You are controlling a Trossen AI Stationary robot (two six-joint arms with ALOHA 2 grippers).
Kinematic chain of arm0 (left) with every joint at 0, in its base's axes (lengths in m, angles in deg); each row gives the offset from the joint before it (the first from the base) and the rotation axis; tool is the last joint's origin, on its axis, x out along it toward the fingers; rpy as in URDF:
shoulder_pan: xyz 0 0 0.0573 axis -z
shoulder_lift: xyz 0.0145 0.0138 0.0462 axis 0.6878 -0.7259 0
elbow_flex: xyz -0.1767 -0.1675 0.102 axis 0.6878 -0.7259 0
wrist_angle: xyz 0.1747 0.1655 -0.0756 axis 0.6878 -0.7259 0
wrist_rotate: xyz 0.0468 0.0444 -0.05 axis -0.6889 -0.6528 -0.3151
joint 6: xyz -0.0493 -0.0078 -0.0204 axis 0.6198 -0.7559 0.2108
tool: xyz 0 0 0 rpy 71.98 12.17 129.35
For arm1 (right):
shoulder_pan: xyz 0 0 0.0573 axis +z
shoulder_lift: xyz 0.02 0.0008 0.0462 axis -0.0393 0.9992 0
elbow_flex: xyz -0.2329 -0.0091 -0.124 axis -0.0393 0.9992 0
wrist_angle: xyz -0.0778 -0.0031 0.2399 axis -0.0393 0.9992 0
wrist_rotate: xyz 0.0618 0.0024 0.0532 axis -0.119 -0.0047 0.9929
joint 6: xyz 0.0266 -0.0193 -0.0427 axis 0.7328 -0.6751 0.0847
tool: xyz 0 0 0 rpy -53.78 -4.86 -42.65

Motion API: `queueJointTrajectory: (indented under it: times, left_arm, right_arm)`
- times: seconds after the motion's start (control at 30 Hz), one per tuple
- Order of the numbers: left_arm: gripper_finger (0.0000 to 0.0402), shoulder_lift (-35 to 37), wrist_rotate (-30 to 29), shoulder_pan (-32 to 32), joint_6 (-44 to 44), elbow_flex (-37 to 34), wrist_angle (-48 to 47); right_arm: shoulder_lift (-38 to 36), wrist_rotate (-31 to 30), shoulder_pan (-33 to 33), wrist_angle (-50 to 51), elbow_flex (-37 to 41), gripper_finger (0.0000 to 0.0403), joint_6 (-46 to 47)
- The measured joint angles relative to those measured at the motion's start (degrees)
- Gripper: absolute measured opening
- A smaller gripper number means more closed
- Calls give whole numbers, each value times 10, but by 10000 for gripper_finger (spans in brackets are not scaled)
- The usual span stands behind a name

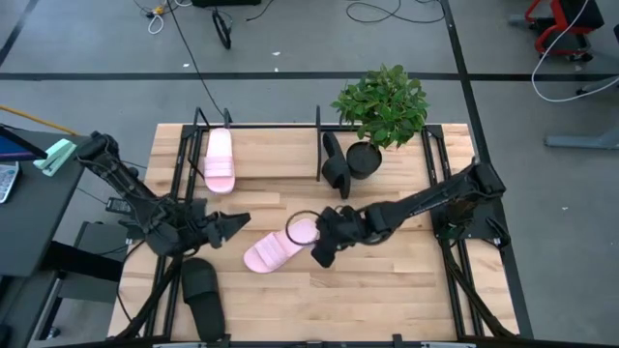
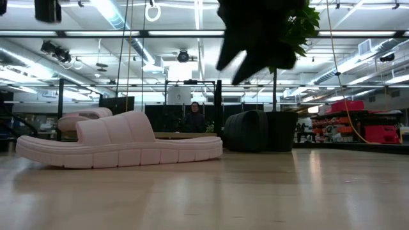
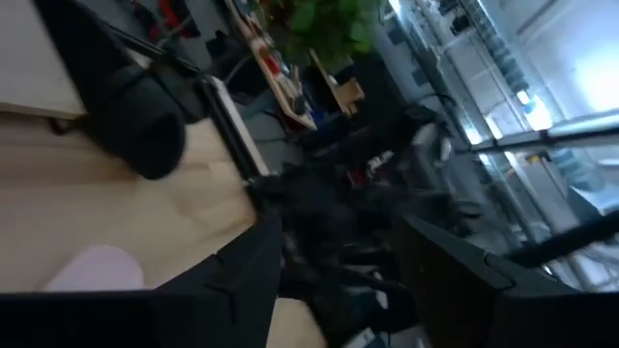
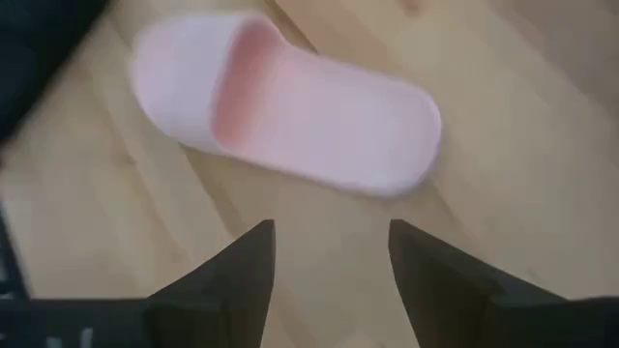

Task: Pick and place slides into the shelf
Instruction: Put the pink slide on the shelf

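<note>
My right end effector (image 1: pixel 324 253), fingers spread and empty, sits just right of the loose pink slide (image 1: pixel 280 247), lower centre; its long axis runs lower-left to upper-right.

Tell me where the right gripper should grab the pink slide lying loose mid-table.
Probably by its wide strap. The pink slide lies flat, sole down, so the raised strap is the only part standing off the wood. The right gripper, open just beside it, could come from above, one finger slipped into the toe opening.
</note>
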Motion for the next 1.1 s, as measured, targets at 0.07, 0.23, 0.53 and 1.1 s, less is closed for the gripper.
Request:
queueJointTrajectory:
  times: [0.07,0.23,0.53,1.1]
  left_arm:
    - [208,-20,7,9,2,28,-18]
    - [208,-84,26,29,36,102,-80]
    - [208,-138,166,33,151,163,-307]
    - [203,-82,175,29,127,164,-546]
  right_arm:
    - [0,-4,6,-27,27,208,20]
    - [0,-12,13,-128,96,208,81]
    - [0,-6,-29,-192,128,208,180]
    - [5,62,-100,-185,128,253,266]
